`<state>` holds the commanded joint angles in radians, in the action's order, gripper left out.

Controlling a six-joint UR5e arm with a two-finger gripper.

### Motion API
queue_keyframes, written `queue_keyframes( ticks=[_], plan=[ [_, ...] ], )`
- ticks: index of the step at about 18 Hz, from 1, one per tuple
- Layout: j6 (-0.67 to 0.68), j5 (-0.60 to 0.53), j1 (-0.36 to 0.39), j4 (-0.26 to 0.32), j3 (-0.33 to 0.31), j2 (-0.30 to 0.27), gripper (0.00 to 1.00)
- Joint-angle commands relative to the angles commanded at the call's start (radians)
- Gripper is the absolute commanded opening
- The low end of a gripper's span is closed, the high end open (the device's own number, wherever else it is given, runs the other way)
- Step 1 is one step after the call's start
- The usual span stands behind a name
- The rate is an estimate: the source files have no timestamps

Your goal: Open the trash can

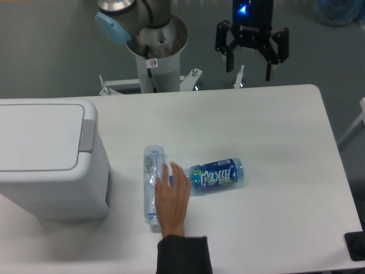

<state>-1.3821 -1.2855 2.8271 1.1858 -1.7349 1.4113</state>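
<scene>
The trash can (48,157) is a large white boxy bin at the left of the table. Its flat lid (37,137) lies down, shut, with a grey hinge strip (88,135) along its right side. My gripper (250,68) hangs open above the table's far edge, well to the right of the bin, with nothing between its fingers.
A person's hand (173,200) in a dark sleeve reaches in from the front edge, resting by a clear plastic bottle (153,185) and a blue-labelled bottle (217,174) lying on the white table (274,142). The arm's base (155,48) stands behind the table.
</scene>
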Motion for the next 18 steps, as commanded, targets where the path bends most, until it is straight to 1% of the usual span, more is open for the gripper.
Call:
queue_keyframes(
  ticks=[7, 9, 10, 13, 14, 15, 16, 18],
  plan=[
    [0.006, -0.002, 0.0, 0.0, 0.002, -0.006, 1.0],
    [0.056, -0.002, -0.002, -0.002, 0.009, 0.0, 1.0],
    [0.104, 0.0, -0.003, -0.002, 0.024, 0.006, 1.0],
    [0.291, 0.002, -0.049, -0.002, 0.067, 0.035, 1.0],
    [0.352, 0.002, -0.072, -0.015, 0.078, 0.046, 1.0],
    [0.414, 0.0, -0.095, -0.046, 0.084, 0.052, 1.0],
    [0.479, 0.0, -0.118, -0.075, 0.083, 0.052, 1.0],
    [0.634, 0.0, -0.165, -0.109, 0.075, 0.054, 1.0]
  ],
)
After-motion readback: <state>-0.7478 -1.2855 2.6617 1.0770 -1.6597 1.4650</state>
